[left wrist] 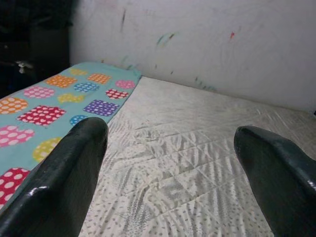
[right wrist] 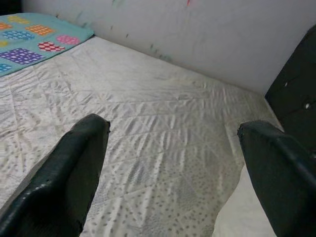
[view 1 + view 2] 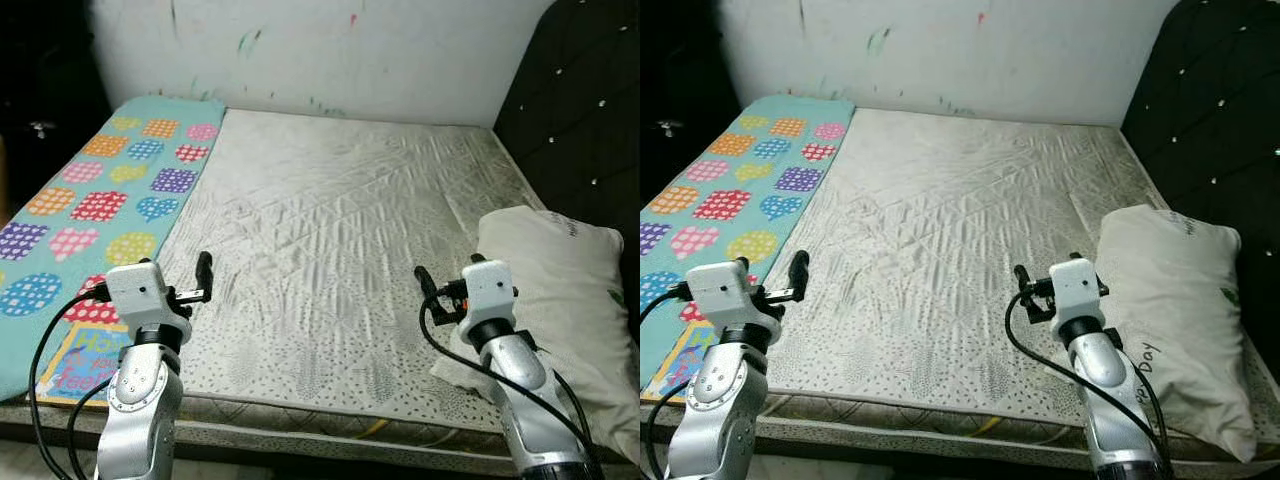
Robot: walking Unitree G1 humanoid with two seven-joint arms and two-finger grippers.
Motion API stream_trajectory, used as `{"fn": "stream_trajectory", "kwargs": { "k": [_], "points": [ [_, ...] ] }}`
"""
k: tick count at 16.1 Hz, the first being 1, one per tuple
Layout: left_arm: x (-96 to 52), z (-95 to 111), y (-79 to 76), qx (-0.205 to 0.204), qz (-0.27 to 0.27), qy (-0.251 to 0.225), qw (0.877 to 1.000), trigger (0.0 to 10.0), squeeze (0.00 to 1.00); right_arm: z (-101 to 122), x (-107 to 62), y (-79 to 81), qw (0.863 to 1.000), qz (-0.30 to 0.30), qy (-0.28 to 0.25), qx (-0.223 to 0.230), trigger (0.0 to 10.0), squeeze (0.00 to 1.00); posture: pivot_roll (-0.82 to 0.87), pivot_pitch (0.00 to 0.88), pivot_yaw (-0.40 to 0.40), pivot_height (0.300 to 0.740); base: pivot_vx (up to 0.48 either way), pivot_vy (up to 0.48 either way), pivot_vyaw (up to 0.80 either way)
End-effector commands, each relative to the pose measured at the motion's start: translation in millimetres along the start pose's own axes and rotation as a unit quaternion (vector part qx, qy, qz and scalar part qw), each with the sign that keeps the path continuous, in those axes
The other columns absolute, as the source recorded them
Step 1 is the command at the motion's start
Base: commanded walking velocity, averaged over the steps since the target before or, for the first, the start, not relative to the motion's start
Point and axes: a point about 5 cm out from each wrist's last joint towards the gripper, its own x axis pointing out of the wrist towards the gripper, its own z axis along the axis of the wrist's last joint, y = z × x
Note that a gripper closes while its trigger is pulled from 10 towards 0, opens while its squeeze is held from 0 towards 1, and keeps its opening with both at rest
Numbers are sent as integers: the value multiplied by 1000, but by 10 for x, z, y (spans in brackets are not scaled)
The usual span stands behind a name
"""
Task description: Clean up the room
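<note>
White wall (image 3: 400,50) at back w/ small red, green & dark paint streaks near top. Black tufted headboard (image 3: 590,130) runs down right side, pale studs dotted across it. Dark, shadowy area (image 3: 40,90) off far left, contents too dim to make out.

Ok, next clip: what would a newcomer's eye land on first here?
Probably the teal mat with bright dotted hearts, spread along the robot's left side of the bare quilted mattress. Next, the white pillow at the right edge beside the black tufted headboard. The left gripper and right gripper hover open over the near edge.
</note>
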Motion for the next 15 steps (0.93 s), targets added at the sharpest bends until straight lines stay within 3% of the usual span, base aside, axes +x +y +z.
{"fn": "stream_trajectory", "kwargs": {
  "k": [1, 4, 15],
  "points": [
    [37, -6, -30, 8, -7, 6, 1000, 10000, 0, 4, 17, 14, 1000, 7, -2, 5, 10000, 0, -75, 0, -46, 740, 0, 0, 0],
    [43, 1, -29, 7, -5, 4, 1000, 10000, 0, -10, 3, 30, 1000, 8, -2, 11, 10000, 0, -76, 0, -45, 740, 0, 0, 0],
    [63, 4, -41, 7, -7, 4, 1000, 10000, 0, 18, 19, 28, 1000, 16, -8, 13, 10000, 0, -80, 0, -47, 740, 0, -330, 0]
  ]
}}
